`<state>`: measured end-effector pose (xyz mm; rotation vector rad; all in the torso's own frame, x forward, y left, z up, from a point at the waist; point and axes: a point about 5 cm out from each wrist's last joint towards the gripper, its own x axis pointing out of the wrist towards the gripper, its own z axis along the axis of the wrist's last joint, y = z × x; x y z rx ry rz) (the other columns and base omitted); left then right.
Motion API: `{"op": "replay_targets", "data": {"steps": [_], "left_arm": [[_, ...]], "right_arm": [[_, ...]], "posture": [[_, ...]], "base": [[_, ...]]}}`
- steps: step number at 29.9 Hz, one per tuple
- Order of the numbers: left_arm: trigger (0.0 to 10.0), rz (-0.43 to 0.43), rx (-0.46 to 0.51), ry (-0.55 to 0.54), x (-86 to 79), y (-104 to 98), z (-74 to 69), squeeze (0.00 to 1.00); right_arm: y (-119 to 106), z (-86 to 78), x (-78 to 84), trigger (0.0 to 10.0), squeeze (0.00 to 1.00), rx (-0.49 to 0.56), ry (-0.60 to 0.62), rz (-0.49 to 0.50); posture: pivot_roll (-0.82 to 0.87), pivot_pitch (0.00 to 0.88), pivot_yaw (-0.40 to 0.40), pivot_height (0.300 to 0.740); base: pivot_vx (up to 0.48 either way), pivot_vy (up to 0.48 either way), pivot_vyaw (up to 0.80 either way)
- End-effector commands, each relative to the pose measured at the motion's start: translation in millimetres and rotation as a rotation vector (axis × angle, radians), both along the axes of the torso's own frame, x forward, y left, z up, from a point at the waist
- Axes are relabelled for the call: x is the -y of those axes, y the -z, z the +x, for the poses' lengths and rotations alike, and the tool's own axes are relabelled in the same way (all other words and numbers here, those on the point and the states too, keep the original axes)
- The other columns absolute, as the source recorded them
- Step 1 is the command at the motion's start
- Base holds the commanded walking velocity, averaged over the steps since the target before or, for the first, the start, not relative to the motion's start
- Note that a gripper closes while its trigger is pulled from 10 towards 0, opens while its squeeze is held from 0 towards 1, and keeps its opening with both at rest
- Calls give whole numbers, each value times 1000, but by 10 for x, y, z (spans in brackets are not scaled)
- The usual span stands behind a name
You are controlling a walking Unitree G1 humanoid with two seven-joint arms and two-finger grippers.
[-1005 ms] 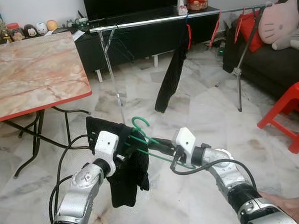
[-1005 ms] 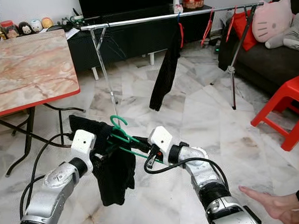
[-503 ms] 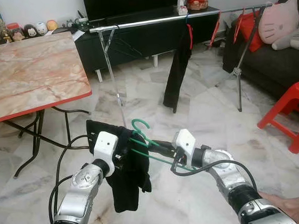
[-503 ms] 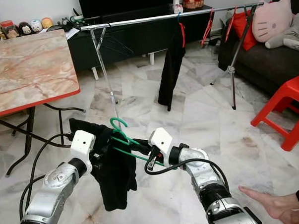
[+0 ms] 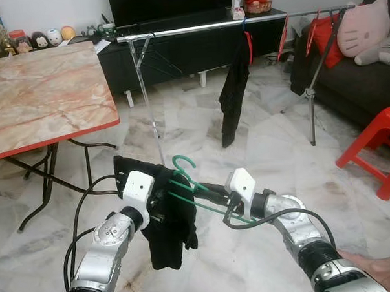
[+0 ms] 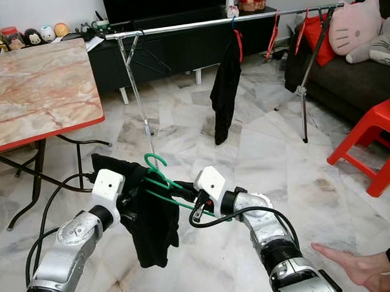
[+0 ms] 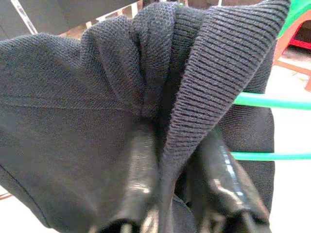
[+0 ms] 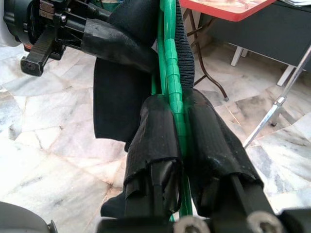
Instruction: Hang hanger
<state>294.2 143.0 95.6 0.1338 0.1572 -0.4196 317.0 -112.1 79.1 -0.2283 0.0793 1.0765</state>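
Right gripper (image 5: 213, 190) clamps the green hanger (image 5: 183, 179) at lower centre of the frame, while the left gripper (image 5: 163, 198) pinches the black garment (image 5: 166, 234) draped on it, likely steadying both before reaching the rail (image 5: 196, 27) at top.

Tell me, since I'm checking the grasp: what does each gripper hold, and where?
Right gripper clamps the green hanger on its wire arm; left gripper pinches a fold of the black garment draped on it.
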Motion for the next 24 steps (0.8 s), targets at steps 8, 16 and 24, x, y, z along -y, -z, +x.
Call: {"op": "replay_targets", "data": {"steps": [8, 16, 24], "left_arm": [[0, 13, 3, 25, 13, -4, -6, 0], [0, 5, 1, 26, 15, 1, -12, 0], [0, 3, 0, 17, 9, 0, -11, 0]], "right_arm": [[-51, 16, -33, 0, 0, 26, -5, 18], [-39, 17, -15, 0, 0, 20, 0, 12], [22, -9, -24, 0, 0, 8, -5, -19]], "posture": [[-31, 0, 28, 732], [-32, 0, 28, 732], [-28, 0, 28, 732]], "base": [[0, 0, 0], [0, 0, 0], [0, 0, 0]]}}
